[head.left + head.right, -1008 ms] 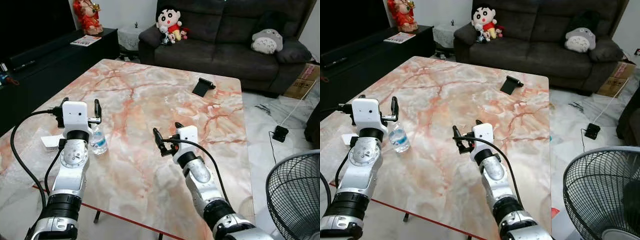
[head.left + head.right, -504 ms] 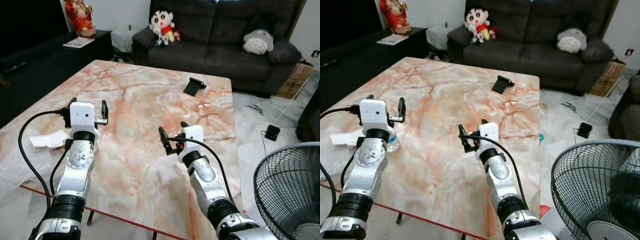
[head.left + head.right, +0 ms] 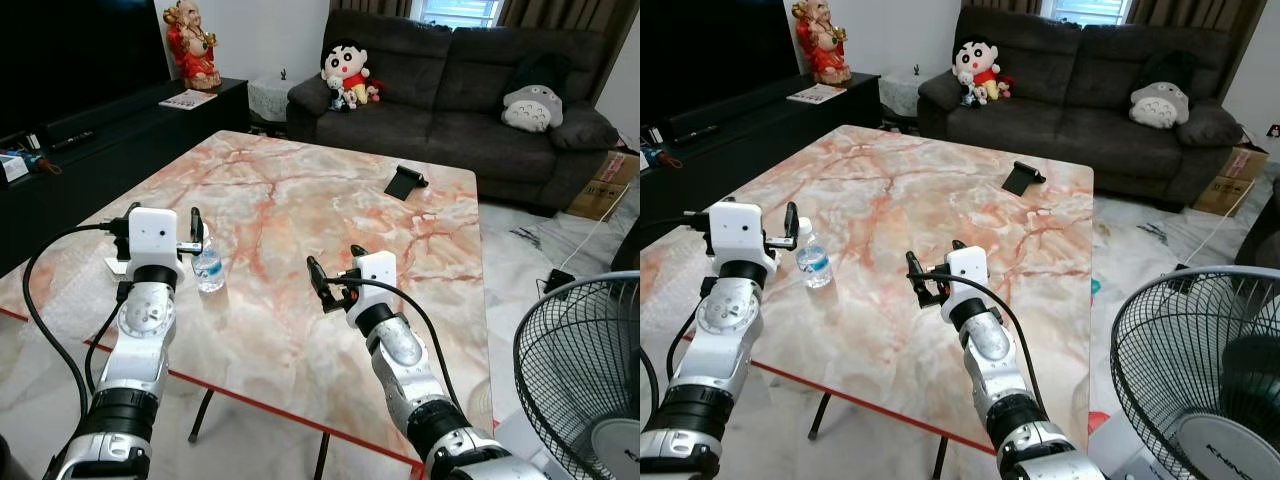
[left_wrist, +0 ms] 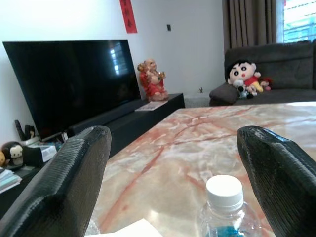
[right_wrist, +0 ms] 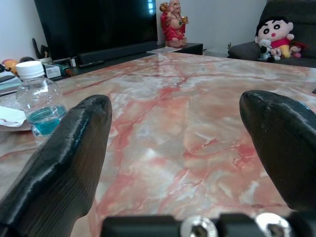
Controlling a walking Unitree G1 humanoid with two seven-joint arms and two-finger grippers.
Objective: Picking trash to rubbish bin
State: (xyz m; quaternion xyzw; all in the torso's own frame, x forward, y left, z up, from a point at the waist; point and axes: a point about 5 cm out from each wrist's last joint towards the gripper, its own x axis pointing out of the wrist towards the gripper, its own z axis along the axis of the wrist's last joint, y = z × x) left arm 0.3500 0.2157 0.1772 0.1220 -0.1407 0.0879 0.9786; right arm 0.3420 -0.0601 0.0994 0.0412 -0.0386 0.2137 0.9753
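Note:
A small clear water bottle (image 3: 208, 270) with a white cap and blue label stands upright on the marble table (image 3: 300, 200) near its left edge. My left gripper (image 3: 164, 212) hovers just left of the bottle, open, with nothing held. In the left wrist view the bottle's cap (image 4: 224, 193) rises between the two black fingers (image 4: 74, 168), nearer one of them. A white scrap of paper (image 3: 113, 265) lies on the table behind my left arm. My right gripper (image 3: 335, 265) is open over the middle of the table, empty; its wrist view has the bottle (image 5: 42, 106) off to one side.
A black phone stand (image 3: 405, 180) lies at the table's far right. A dark sofa (image 3: 450, 90) with plush toys stands behind the table, and a black TV cabinet (image 3: 100, 130) runs along the left. A floor fan (image 3: 585, 370) stands close on my right.
The whole picture has shifted, so the camera moved. The bottle, hidden behind my left wrist half a second ago, shows beside it again. Both grippers keep the same open pose.

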